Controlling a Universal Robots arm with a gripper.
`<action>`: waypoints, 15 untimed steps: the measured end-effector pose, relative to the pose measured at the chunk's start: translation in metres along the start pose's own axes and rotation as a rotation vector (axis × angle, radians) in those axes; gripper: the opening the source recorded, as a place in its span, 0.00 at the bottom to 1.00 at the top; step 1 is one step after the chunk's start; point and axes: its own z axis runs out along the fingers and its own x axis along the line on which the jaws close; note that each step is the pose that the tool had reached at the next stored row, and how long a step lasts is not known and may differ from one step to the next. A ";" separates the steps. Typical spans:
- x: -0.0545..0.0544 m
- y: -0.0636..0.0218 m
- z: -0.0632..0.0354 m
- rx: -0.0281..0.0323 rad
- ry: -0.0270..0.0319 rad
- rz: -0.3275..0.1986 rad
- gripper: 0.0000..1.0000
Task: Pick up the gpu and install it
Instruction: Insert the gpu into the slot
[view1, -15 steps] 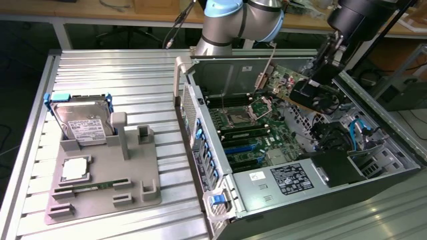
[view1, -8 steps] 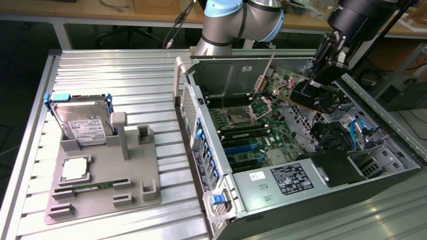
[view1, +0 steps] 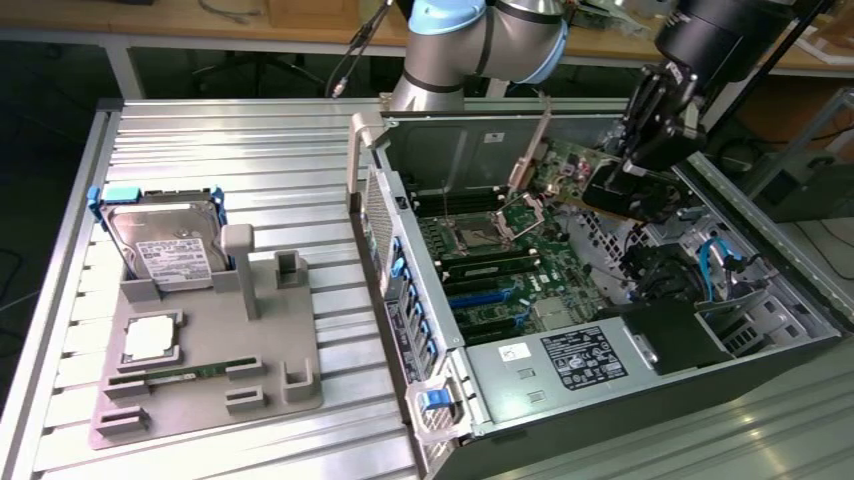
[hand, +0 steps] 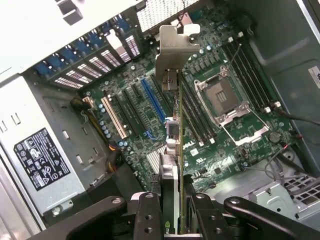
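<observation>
The gpu (view1: 571, 168), a green card with a silver end bracket (view1: 526, 160), hangs tilted in the air inside the open computer case, above the motherboard (view1: 514, 285). My gripper (view1: 627, 178) is shut on the card's end away from the bracket. In the wrist view the gpu (hand: 174, 150) appears edge-on, its bracket (hand: 172, 47) pointing toward the case's slotted rear wall. The gripper (hand: 172, 222) clamps it from both sides with its black fingers (hand: 149, 217). The card hovers over the expansion slots, near the long blue slot (hand: 150, 100), without touching the board.
Under the card lie an open CPU socket (hand: 222, 97) and memory slots (hand: 250, 65). The labelled power supply (view1: 577, 358) fills the near corner of the case (view1: 441, 400). At the exterior view's left a grey fixture (view1: 267, 350) holds a hard drive (view1: 167, 240), a processor (view1: 150, 337) and a memory stick (view1: 180, 372).
</observation>
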 end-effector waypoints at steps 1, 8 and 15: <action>0.000 0.0000 0.0000 0.0007 0.0005 -0.012 0.27; 0.000 0.0000 0.0000 0.0053 0.0040 -0.099 0.27; 0.000 0.0000 0.0000 0.0096 0.0071 -0.179 0.27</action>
